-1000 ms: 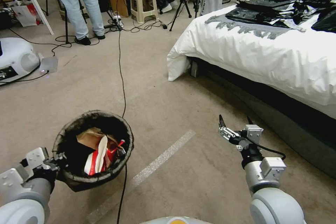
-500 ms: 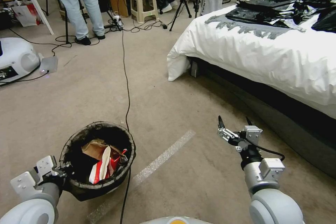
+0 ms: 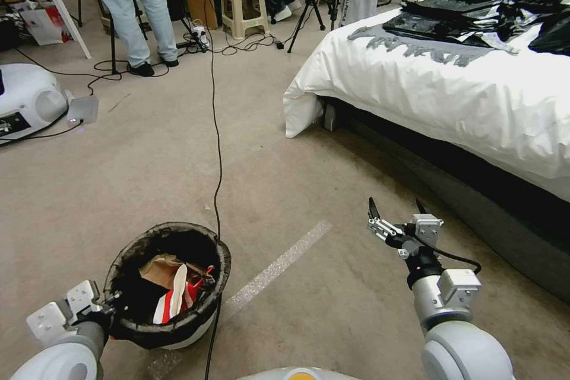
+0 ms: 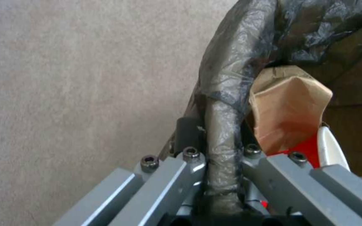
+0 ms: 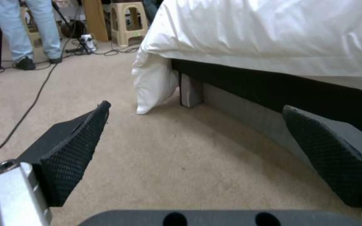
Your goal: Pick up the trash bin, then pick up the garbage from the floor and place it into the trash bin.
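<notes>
- Head view, trash bin (image 3: 172, 332): small round white bin with a dark bag folded over its rim, at about 7 o'clock in the picture, on or just above the beige carpet (image 3: 148, 166); whether it touches the floor cannot be told.
- Head view, contents: a brown paper bag (image 3: 160, 266) and a red-white carton (image 3: 173, 303) lie inside the bin.
- Head view, left gripper (image 3: 110, 307): at the bin's 8 o'clock rim, clamped on it.
- Head view, right gripper (image 3: 396, 212): at about 5 o'clock in the picture, held above the carpet, fingers spread, nothing between them.
- Head view, surroundings: a black cable (image 3: 215, 130) runs from 12 o'clock down past the bin's right side; a pale strip of tape (image 3: 279, 264) lies on the carpet between bin and right gripper; a bed (image 3: 463, 101) with white bedding fills 1 to 3 o'clock.
- Left wrist view: the left gripper (image 4: 221, 147) grips the bag-wrapped rim of the trash bin (image 4: 231, 78), one finger outside, one inside; the brown paper bag (image 4: 287, 106) and the red-white carton (image 4: 330, 150) sit just inside the rim.
- Right wrist view: the right gripper (image 5: 198, 150) stands wide apart and bare over the carpet (image 5: 168, 150), its textured pads (image 5: 70, 157) well clear of each other; the bed (image 5: 273, 37) is beside it.
</notes>
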### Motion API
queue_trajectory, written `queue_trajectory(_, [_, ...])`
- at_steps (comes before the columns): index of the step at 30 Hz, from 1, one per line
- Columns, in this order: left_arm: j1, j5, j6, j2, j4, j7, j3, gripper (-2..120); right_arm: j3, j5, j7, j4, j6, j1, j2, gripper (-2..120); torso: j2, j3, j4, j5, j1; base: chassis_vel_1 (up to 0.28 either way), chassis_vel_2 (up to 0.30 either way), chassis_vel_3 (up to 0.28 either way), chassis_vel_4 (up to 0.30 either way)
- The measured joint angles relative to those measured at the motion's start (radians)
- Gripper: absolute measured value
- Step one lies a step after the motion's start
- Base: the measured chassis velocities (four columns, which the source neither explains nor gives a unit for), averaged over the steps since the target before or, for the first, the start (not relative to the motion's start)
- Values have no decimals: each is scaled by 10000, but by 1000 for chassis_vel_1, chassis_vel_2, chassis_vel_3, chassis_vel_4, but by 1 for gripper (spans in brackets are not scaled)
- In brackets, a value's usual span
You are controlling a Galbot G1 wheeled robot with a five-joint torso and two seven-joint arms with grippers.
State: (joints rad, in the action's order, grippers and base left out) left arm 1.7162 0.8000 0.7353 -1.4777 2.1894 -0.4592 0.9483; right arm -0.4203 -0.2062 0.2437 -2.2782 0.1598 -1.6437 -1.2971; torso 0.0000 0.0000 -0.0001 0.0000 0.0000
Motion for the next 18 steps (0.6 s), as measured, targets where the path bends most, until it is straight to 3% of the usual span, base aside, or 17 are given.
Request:
queue_trajectory(9, [-22,-34,-68,5,-200,-64,-66,1,10,19,-5,-4,-2,-21,-4,100,0,0,2,3,0,0,0,0,0])
queue_trajectory(18, [-29,-97,-104,17,-243,-82,-163,30,14,21,-13,-5,-2,11,5,100,0,0,0,-2,0,0,0,0,0])
